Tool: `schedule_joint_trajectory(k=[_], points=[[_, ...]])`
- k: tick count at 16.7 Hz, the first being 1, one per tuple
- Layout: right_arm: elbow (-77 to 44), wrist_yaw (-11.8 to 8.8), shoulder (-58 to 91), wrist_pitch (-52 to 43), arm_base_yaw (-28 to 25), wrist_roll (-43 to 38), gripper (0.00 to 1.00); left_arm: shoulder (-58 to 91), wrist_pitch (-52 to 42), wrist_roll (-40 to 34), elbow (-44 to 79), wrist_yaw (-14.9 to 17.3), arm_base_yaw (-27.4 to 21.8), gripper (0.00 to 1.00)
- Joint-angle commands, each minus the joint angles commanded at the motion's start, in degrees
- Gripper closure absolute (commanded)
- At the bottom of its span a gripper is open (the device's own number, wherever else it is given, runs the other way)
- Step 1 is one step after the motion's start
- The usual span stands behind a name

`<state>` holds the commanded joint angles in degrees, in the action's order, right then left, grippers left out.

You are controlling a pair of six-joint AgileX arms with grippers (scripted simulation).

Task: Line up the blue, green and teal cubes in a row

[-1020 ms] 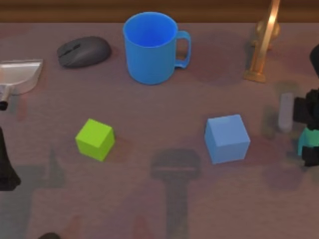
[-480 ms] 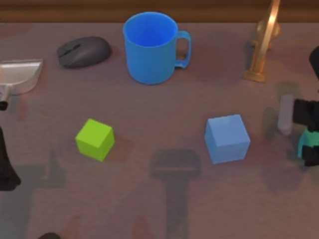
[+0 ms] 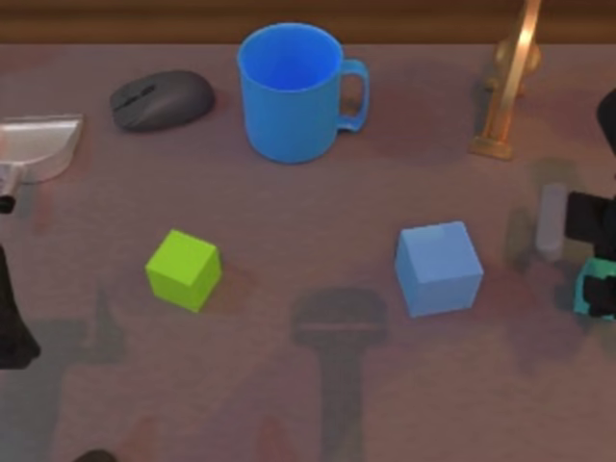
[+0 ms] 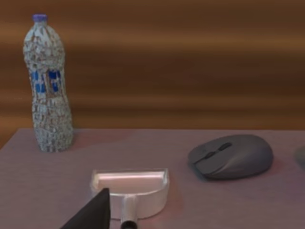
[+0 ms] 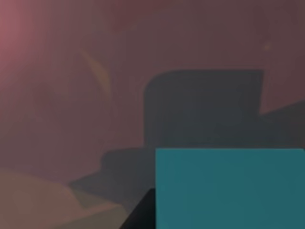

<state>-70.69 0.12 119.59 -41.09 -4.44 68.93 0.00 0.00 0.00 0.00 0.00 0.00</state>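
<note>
A top view of a reddish-brown table (image 3: 318,231) with 3 cubes. The lime-green cube (image 3: 183,269) sits left of centre, resting on the table. The light blue cube (image 3: 439,268) sits right of centre, also on the table, well apart from the green one. The small teal cube (image 3: 583,287) is at the far right edge, pinched in the right gripper (image 3: 599,289), whose dark fingers close on it; in the right wrist view the teal cube fills the lower corner above its own shadow on the table.

The left arm (image 3: 13,322) is parked at the far left edge; I cannot tell whether its gripper is spread or closed.

Along the back stand a tall bright blue mug (image 3: 292,91) with a handle, a dark computer mouse (image 3: 162,99) to its left, a silver dustpan (image 3: 38,146) at the left edge and a brass-coloured stand (image 3: 508,82) at the right. The left wrist view also shows a plastic water bottle (image 4: 49,86) beyond the dustpan
</note>
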Motion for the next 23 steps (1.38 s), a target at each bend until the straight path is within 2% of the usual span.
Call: schedule_joint_trajectory(k=[6, 13, 18, 20, 23], points=[[-0.9, -0.1, -2.8, -3.5, -0.1, -1.1, 1.00, 0.0, 0.0, 0.0, 0.0, 0.0, 0.0, 0.00], [-7.9, -0.2, -8.5, -16.6, -0.5, -1.0, 1.00, 0.0, 0.0, 0.0, 0.0, 0.0, 0.0, 0.00], [-8.1, -0.2, -8.7, -16.9, -0.4, -1.2, 1.00, 0.0, 0.0, 0.0, 0.0, 0.0, 0.0, 0.00], [-8.2, -0.2, -8.8, -17.2, -2.4, -2.2, 1.00, 0.0, 0.0, 0.0, 0.0, 0.0, 0.0, 0.00], [-8.4, -0.2, -9.4, -18.0, -9.1, -5.5, 1.00, 0.0, 0.0, 0.0, 0.0, 0.0, 0.0, 0.00]])
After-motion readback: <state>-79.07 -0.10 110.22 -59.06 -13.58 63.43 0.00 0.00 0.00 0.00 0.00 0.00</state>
